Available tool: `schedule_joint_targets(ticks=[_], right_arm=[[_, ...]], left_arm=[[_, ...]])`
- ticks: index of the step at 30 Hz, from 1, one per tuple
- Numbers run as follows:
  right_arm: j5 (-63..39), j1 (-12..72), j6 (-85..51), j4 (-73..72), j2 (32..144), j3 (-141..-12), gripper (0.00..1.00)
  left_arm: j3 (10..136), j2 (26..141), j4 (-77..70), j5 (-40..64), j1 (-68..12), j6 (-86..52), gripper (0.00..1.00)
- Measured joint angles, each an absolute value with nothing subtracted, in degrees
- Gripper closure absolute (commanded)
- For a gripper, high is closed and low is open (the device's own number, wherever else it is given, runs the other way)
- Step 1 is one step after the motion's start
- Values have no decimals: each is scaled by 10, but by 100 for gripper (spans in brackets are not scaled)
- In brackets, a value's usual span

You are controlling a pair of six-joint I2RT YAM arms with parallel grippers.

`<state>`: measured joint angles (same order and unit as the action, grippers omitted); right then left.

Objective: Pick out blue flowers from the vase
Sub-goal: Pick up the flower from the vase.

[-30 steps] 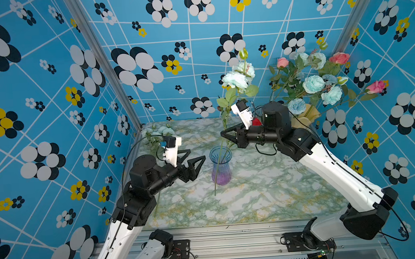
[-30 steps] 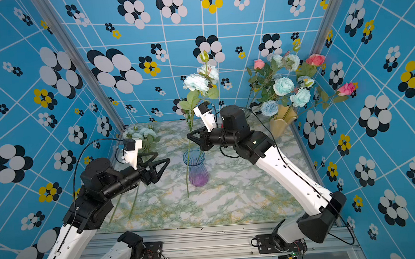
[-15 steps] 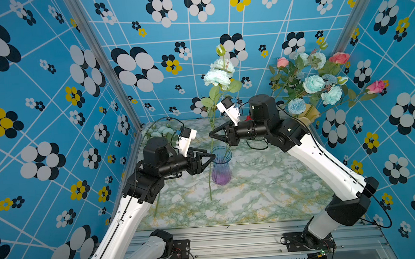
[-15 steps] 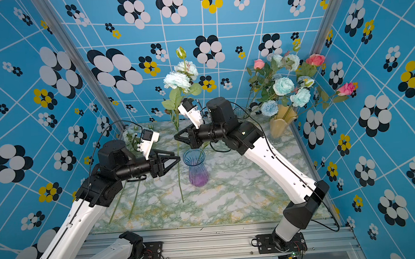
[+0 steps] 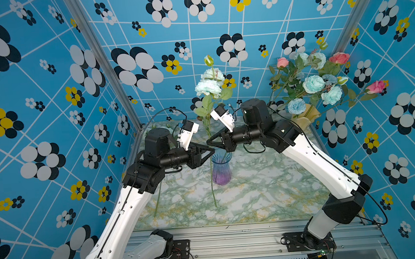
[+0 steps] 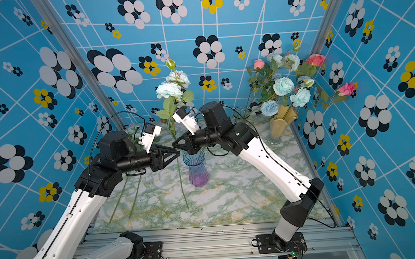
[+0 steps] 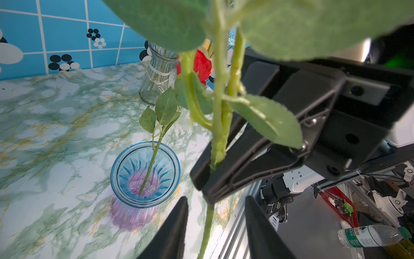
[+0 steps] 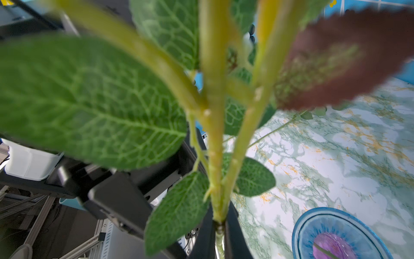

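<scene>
The right tool is clamped shut on the stem of a blue flower and holds it near upright. The bloom sits high above both arms, and the lower end hangs in front of the blue vase, outside it. Whether the tip touches the table I cannot tell. The stem's long axis runs top to bottom, and the two tools reach it level from opposite sides, tip to tip.

The coming move turns on the left tool. In the left wrist view its fingers stand apart at a middling width, and the stem passes between them just below the right tool's grip, touching neither. So the stem lies dead ahead of the left tool, crosswise to its jaws — a handover looks to be the step in hand, needing a squeeze and no further reach. The risk, as I judge it, is the leaves crowding just above that grip.

More blue flowers stand in the yellow vase at the back — nearer the right arm.
</scene>
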<state>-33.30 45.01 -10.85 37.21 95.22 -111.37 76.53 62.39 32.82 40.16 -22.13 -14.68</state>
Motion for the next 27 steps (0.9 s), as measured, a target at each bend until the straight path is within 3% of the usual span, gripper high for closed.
schedule_joint_targets(ticks=[16, 17, 19, 20, 27], right_arm=[[-309, 457, -96, 385, 955, -1116, 100], [-308, 458, -96, 383, 955, -1116, 97], [-303, 459, -95, 374, 953, -1109, 68], [-302, 460, -96, 371, 951, -1104, 59], [-281, 460, -87, 364, 901, -1045, 34]], left_arm=[[771, 633, 362, 394, -222, -118, 100], [773, 633, 364, 390, -223, -117, 100], [777, 632, 370, 381, -223, -113, 100], [779, 632, 375, 368, -224, -113, 100], [804, 631, 423, 283, -225, -99, 100]])
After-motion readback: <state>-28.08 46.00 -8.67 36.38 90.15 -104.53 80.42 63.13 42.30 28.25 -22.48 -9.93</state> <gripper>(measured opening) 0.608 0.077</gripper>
